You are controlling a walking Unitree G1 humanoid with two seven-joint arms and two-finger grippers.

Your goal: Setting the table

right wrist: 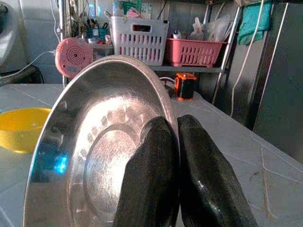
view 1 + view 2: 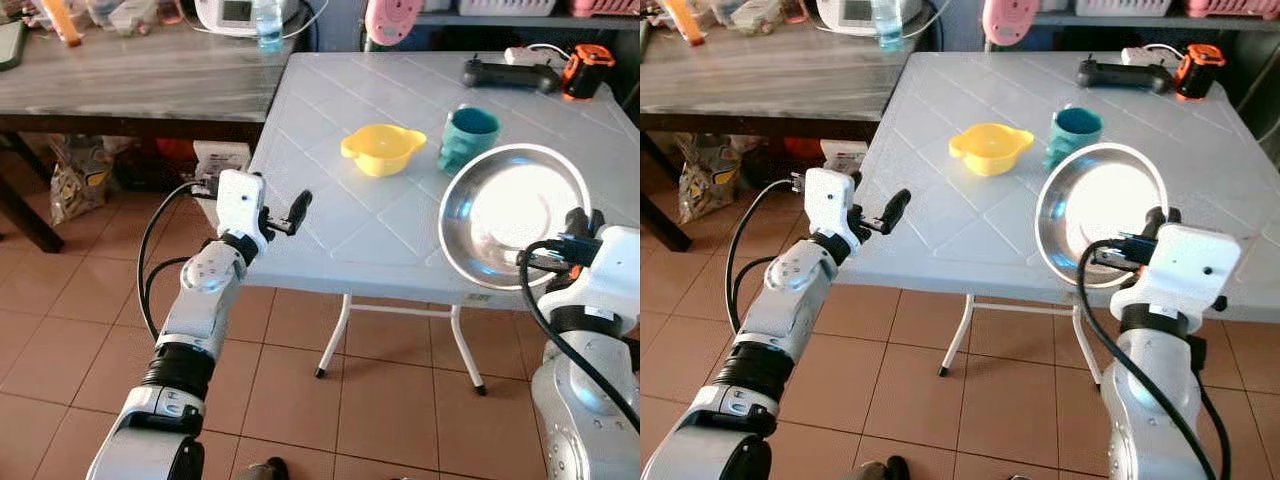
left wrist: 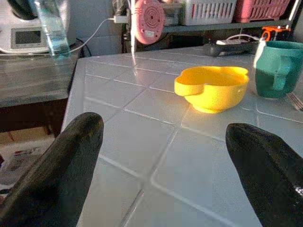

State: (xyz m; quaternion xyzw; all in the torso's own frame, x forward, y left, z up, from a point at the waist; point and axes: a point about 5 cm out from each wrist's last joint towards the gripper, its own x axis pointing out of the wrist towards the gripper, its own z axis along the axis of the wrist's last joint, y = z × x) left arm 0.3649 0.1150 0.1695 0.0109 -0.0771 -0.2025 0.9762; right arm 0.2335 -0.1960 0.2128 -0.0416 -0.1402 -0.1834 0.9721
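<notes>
A shiny steel plate (image 2: 510, 215) hangs tilted over the near right part of the pale plastic table (image 2: 330, 200), pinched at its rim by my right gripper (image 2: 578, 238), which is shut on it. In the right wrist view the two fingers (image 1: 151, 179) clamp the plate's (image 1: 90, 161) edge. A yellow bowl (image 2: 383, 148) and a teal mug (image 2: 466, 137) stand on the table behind the plate. My left gripper (image 2: 297, 212) is open at the table's near left edge, empty, with the yellow bowl (image 3: 212, 87) ahead of its fingers (image 3: 61, 165).
A black controller (image 2: 508, 74) and an orange-black device (image 2: 585, 70) lie at the table's far right. A dark wooden table (image 2: 130, 80) with a water bottle (image 2: 268, 25) stands to the left. Tiled floor lies below.
</notes>
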